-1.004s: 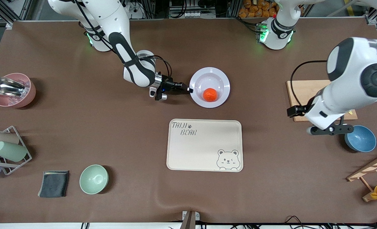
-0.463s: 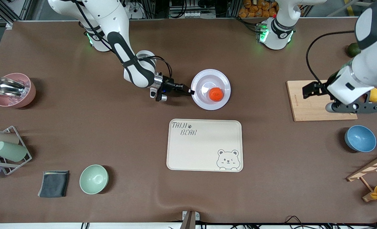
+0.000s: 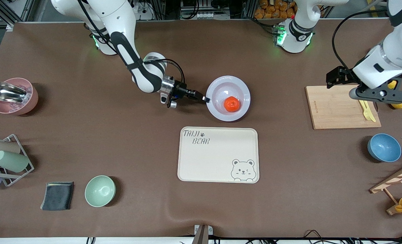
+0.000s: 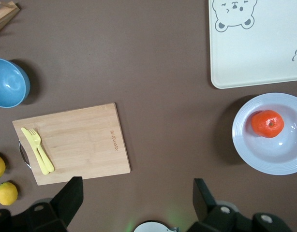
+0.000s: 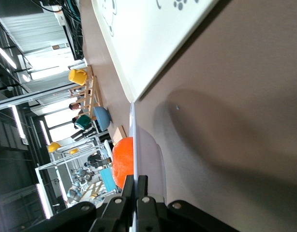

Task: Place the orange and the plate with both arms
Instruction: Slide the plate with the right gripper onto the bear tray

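One orange, one plate, one tray, three bowls, two yellow fruits.

We are in a robotics lab: two white arm bases are bolted along the top edge of the brown-covered worktop, with aluminium framing and cabling at the frame's top.

We see a bright red-orange round fruit on a glossy pale lavender-white round plate, over a plain brown table.
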